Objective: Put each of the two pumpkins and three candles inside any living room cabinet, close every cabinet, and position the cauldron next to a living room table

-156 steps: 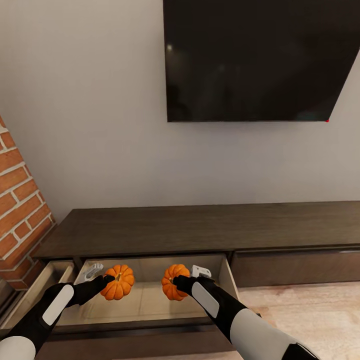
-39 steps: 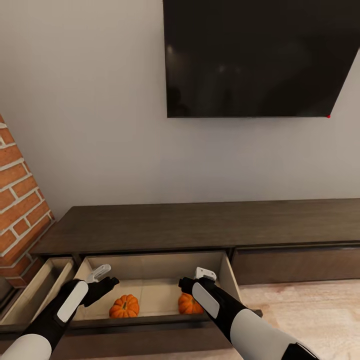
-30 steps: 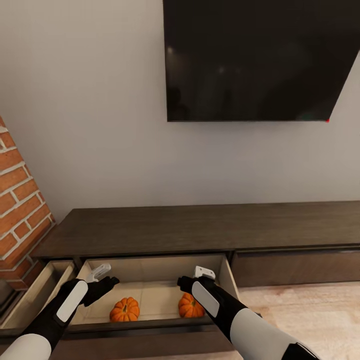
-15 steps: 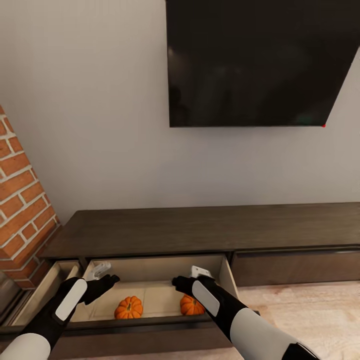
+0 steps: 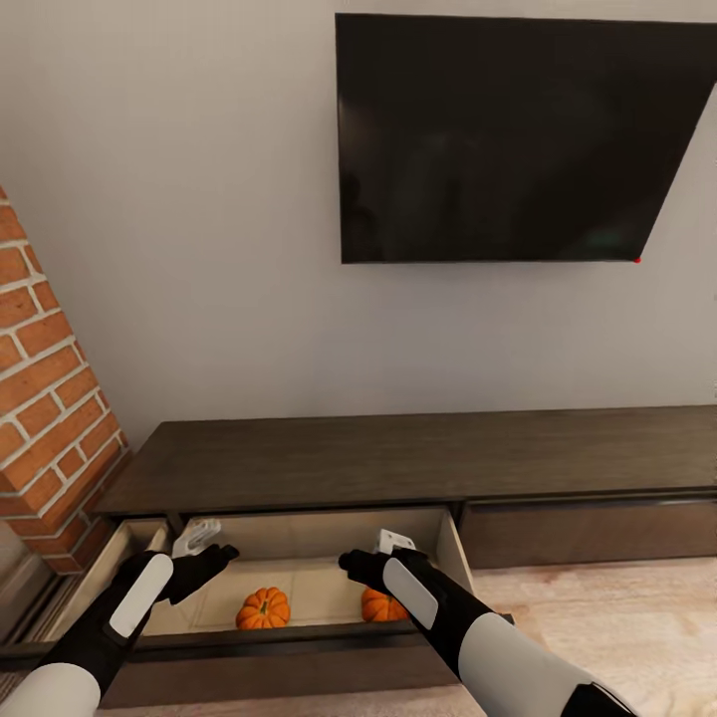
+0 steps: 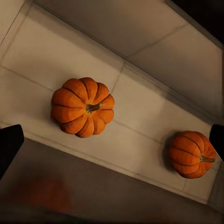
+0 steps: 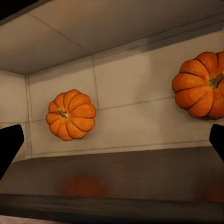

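Change since earlier: both pumpkins out of the claws and down on the drawer floor; arms raised a little above them.
Left pumpkin [image 5: 263, 608]: resting on the pale drawer bottom, near the front edge, at about 5 o'clock from the left gripper [image 5: 206, 546].
Right pumpkin [image 5: 382, 604]: on the same floor, well apart from its twin, partly hidden behind the right gripper [image 5: 383, 551].
Left claw: fingers spread, nothing between them, dark tips at both sides of the left wrist view.
Right claw: likewise spread and empty, above the drawer.
Cabinet [image 5: 418, 458]: long dark unit under the wall screen [image 5: 518, 139]; middle drawer [image 5: 450, 546] pulled out, a second one open at 9 o'clock beside the brick pillar [image 5: 45, 398].
Step in hand: probably clearing the arms from the drawer.
Doing it well: lift straight up before swinging back, avoid brushing either pumpkin or the drawer walls, leave drawers open for the candles.
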You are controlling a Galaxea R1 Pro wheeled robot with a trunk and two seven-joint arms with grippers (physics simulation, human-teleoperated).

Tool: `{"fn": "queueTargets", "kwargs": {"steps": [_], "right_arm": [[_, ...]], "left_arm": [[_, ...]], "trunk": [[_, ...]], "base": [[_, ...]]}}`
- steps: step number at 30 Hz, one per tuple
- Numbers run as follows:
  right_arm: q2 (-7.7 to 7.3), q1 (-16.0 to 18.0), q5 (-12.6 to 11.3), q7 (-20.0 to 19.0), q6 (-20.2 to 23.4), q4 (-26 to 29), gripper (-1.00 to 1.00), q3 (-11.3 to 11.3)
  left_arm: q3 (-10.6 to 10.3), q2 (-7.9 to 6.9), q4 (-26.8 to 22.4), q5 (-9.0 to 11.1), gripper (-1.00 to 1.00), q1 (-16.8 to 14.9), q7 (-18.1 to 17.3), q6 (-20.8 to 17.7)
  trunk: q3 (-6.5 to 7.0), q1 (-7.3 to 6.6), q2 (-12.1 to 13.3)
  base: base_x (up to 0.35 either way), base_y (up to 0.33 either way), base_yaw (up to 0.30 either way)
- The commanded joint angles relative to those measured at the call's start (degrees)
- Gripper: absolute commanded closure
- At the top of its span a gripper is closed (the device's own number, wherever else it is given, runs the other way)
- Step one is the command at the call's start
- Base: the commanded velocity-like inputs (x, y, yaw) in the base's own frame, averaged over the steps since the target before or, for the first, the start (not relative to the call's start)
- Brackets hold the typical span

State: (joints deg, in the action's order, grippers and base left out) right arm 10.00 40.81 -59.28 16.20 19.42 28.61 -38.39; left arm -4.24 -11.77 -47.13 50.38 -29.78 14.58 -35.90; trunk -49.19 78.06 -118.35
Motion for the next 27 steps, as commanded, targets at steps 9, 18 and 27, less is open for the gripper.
{"fn": "queueTargets", "kwargs": {"steps": [9,18,27], "right_arm": [[0.0,0.05,-0.31,0.12,0.03,0.04,-1.0,-0.19],[0.0,0.04,-0.31,-1.88,0.15,0.04,-1.0,-0.19],[0.0,0.06,-0.32,-1.96,0.18,0.04,-1.0,-0.16]], "left_arm": [[-0.24,-0.01,-0.15,0.6,-1.0,-0.02,0.54,-0.05],[-0.24,0.01,-0.16,0.6,-1.0,-0.02,0.54,-0.05],[-0.32,0.06,-0.23,0.6,-1.0,-0.02,0.54,-0.05]], "trunk": [[1.56,-1.99,3.6],[3.18,-3.97,7.21],[4.8,-5.94,10.82]], "base": [[-0.133,0.044,0.0],[-0.009,0.003,0.0],[-0.094,0.023,0.0]]}}
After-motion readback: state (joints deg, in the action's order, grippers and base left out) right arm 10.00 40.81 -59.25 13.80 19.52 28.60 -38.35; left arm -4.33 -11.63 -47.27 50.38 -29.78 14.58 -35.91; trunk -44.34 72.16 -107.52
